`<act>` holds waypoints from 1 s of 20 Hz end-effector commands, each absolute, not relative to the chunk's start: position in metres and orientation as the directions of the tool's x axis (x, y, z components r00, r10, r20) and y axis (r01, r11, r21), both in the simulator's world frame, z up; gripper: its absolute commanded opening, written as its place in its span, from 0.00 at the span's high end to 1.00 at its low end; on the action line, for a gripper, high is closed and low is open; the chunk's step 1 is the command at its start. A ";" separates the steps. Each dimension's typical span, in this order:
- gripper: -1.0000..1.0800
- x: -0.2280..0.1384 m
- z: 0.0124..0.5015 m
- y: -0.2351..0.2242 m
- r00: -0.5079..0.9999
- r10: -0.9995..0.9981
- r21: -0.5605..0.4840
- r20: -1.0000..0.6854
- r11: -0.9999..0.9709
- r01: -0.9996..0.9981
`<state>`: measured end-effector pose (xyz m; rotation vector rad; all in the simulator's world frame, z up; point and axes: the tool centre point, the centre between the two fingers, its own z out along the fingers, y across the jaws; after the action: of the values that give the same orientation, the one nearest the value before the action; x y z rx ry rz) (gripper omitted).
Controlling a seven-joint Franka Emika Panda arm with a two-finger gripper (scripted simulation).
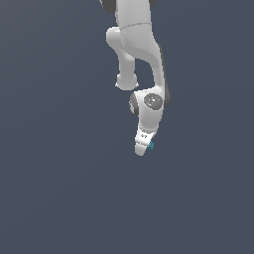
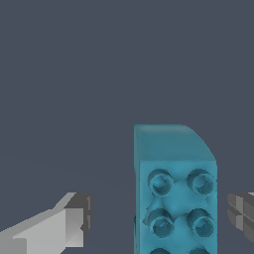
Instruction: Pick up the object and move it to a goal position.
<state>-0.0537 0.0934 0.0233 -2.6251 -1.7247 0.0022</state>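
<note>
The object [image 2: 174, 149] is a teal-blue oblong block with round studs on top, filling much of the wrist view. It stands between the two fingers of my gripper [image 2: 158, 216], nearer to one finger [image 2: 242, 213] than to the other finger [image 2: 74, 221]. A gap shows on each side, so neither touches it and the gripper is open. In the exterior view the white gripper [image 1: 143, 149] points down from the arm, and only a sliver of the object [image 1: 151, 146] shows beside its tip.
A plain dark grey-blue surface [image 1: 59, 188] fills the rest of both views. The white arm [image 1: 141, 54] rises from the gripper to the top of the exterior view. No goal marker shows.
</note>
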 end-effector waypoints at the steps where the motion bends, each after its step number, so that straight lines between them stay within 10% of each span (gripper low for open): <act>1: 1.00 -0.053 0.022 0.093 0.397 0.918 0.000 0.000 -0.397 0.918; 20: 1.00 -0.055 0.042 0.082 0.397 0.918 0.001 -0.001 -0.397 0.918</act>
<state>-0.0547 0.0856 0.0356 -2.6251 -1.7256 0.0021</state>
